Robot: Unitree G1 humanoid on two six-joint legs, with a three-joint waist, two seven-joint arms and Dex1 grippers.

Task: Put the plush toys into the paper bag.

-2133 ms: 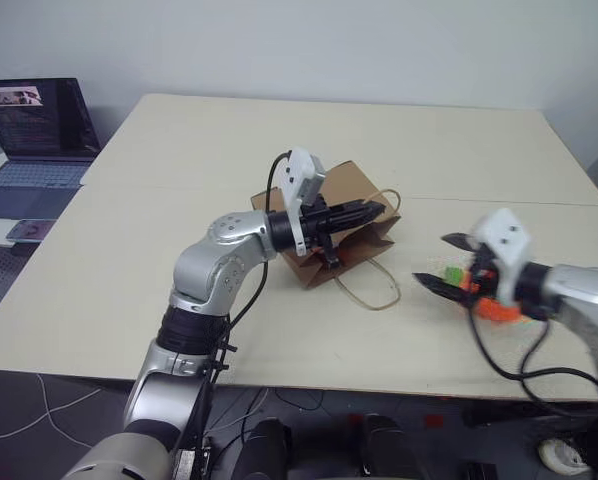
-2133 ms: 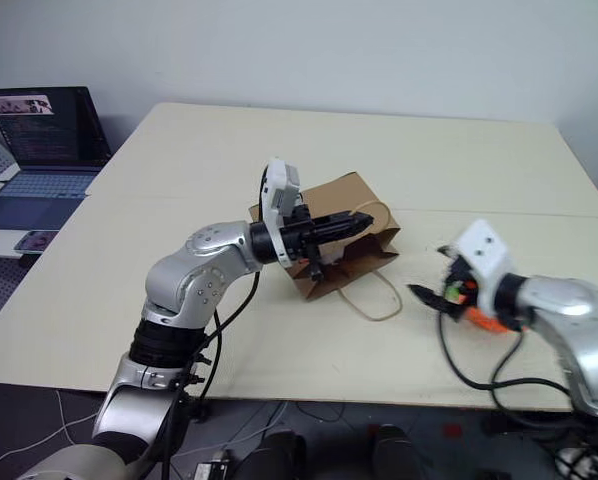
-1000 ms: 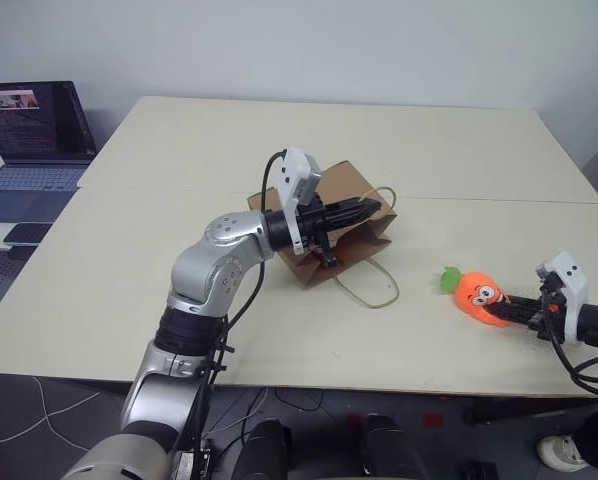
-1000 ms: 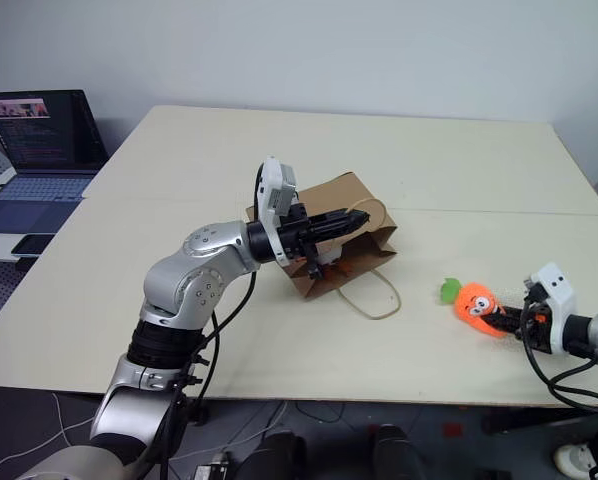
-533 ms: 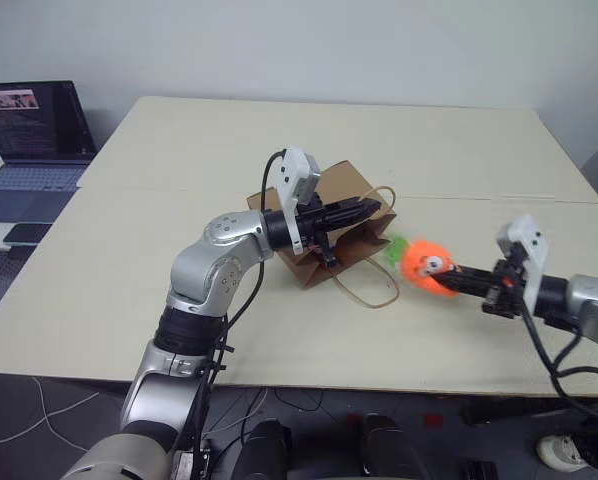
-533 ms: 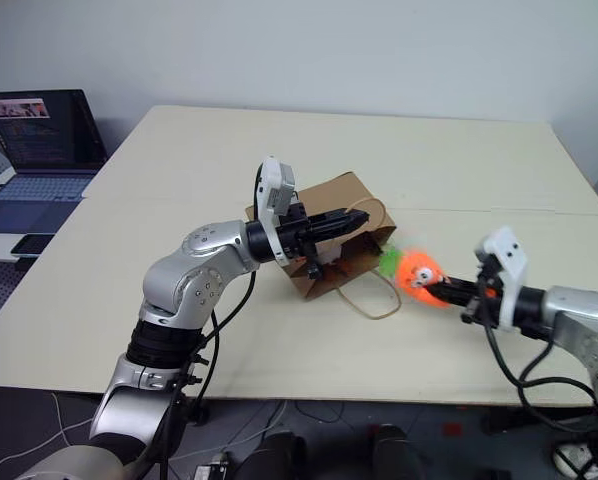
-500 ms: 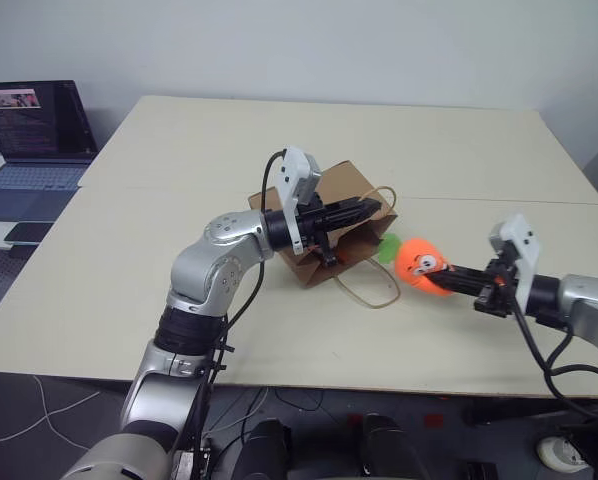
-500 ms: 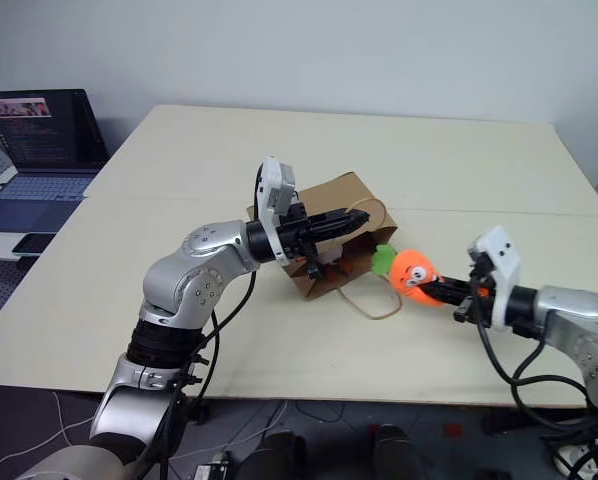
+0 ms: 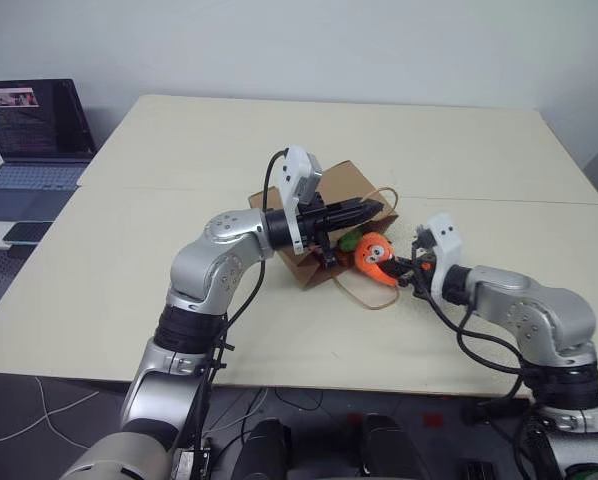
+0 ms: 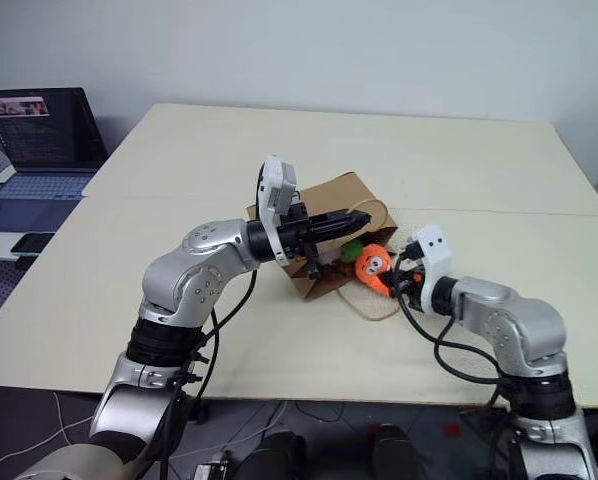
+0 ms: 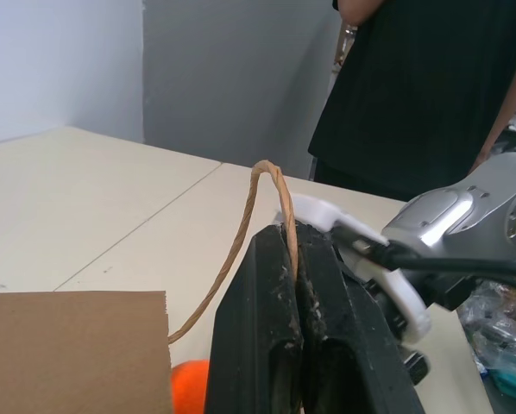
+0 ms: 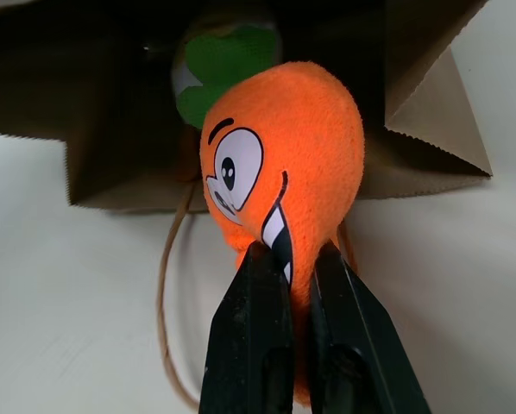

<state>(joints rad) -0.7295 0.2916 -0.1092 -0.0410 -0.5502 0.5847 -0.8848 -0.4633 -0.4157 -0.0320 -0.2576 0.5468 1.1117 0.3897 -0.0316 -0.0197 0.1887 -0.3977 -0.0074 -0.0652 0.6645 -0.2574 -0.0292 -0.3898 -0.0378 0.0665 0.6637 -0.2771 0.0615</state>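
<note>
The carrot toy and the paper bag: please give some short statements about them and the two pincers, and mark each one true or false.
1. The right pincer is shut on the carrot toy. True.
2. The carrot toy lies loose on the table. False: it is held at the mouth of the paper bag, green top first.
3. The left pincer is shut on a cord handle of the paper bag. True.
4. The paper bag stands upright. False: it lies on its side, its mouth facing the right pincer.
5. A laptop stands at the left of the table. True.
</note>
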